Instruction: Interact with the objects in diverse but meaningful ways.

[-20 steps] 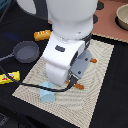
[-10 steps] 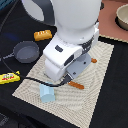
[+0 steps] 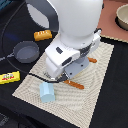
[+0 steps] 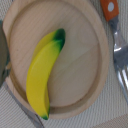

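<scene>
Banana (image 4: 44, 70) lies on round wooden plate (image 4: 85, 30), visible only in wrist view; exterior view hides both under arm body. Orange-handled fork (image 4: 116, 35) just beside plate rim. Exterior view alone shows light blue cup (image 3: 47, 91) near placemat (image 3: 95, 95) edge, dark grey pot (image 3: 26, 51), bread loaf (image 3: 43, 34), yellow packet (image 3: 9, 77). Gripper is wide open. Open mat room toward exterior view's right.
</scene>
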Tool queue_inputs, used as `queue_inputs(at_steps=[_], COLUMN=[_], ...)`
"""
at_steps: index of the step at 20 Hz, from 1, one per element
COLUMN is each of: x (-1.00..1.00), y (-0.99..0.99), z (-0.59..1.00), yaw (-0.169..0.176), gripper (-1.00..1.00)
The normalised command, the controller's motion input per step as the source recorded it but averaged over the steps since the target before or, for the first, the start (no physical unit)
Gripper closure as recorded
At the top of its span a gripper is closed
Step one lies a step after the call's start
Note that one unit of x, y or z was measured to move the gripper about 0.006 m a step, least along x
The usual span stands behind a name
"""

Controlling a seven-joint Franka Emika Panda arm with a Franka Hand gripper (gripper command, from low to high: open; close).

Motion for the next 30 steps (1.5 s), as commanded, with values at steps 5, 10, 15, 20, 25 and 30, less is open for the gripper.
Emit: queue_inputs(at_steps=[5, 10, 15, 20, 25, 30], x=[-0.32, -0.35, -0.43, -0.50, -0.53, -0.43], y=[0.45, 0.48, 0.44, 0.45, 0.46, 0.48], z=[-0.05, -0.08, -0.19, -0.16, -0.13, -0.14], yaw=[-0.002, 0.000, 0.000, 0.000, 0.000, 0.000], gripper=[-1.00, -1.00, -1.00, -1.00, -1.00, -1.00])
